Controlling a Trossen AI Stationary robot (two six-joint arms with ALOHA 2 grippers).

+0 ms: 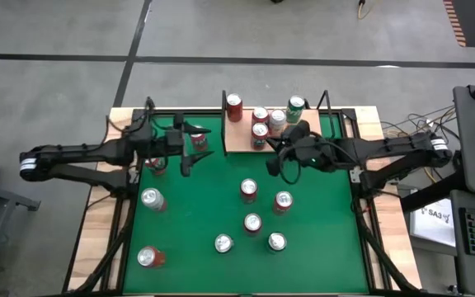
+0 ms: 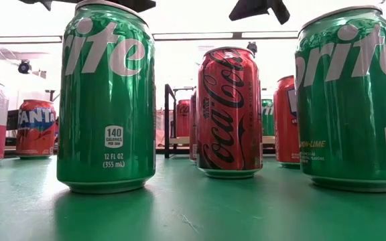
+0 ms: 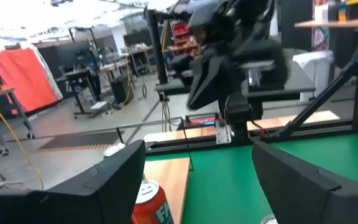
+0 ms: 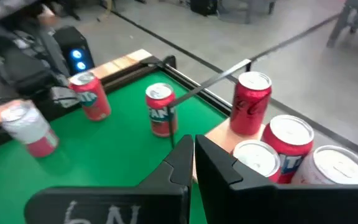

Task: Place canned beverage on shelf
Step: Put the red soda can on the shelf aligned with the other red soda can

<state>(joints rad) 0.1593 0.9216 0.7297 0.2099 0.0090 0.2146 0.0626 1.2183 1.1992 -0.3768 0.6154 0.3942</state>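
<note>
The shelf (image 1: 242,139), a tan board with black uprights, stands at the table's far middle and bears several cans (image 1: 260,116). My left gripper (image 1: 190,158) hovers open just left of the shelf. An orange Fanta can (image 3: 151,200) stands on the felt below and ahead of its fingers, beside the board's edge (image 3: 169,174). This can also shows in the high view (image 1: 198,140). My right gripper (image 1: 277,167) is shut and empty above the felt, just in front of the shelf. In its wrist view (image 4: 191,163) the shelf's cans (image 4: 250,102) stand close ahead.
Several cans stand loose on the green felt: a cluster in the middle (image 1: 252,223), two at the left (image 1: 152,198), one by the left arm (image 1: 157,162). Sprite cans (image 2: 106,100) and a Coke can (image 2: 230,114) fill the low view. A black frame rims the table (image 1: 338,208).
</note>
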